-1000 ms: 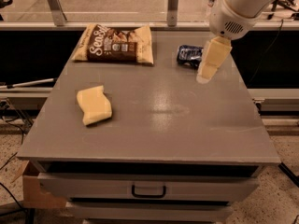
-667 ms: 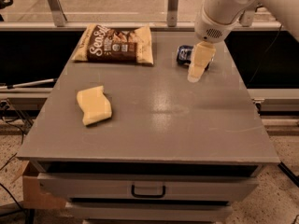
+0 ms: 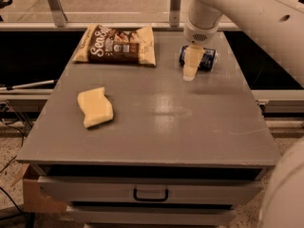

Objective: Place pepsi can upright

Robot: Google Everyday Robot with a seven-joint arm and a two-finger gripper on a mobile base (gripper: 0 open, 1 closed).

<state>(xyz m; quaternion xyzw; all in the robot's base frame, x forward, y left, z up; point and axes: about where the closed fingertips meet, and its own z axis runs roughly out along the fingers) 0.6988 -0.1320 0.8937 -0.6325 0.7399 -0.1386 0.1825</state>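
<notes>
Tool [image 3: 189, 74] overlaps the pepsi can [image 3: 209, 60] lying on its side; contact unclear

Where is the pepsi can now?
The pepsi can lies on its side at the far right of the table, right of the snack bag, the gripper overlapping it in the camera view.
</notes>
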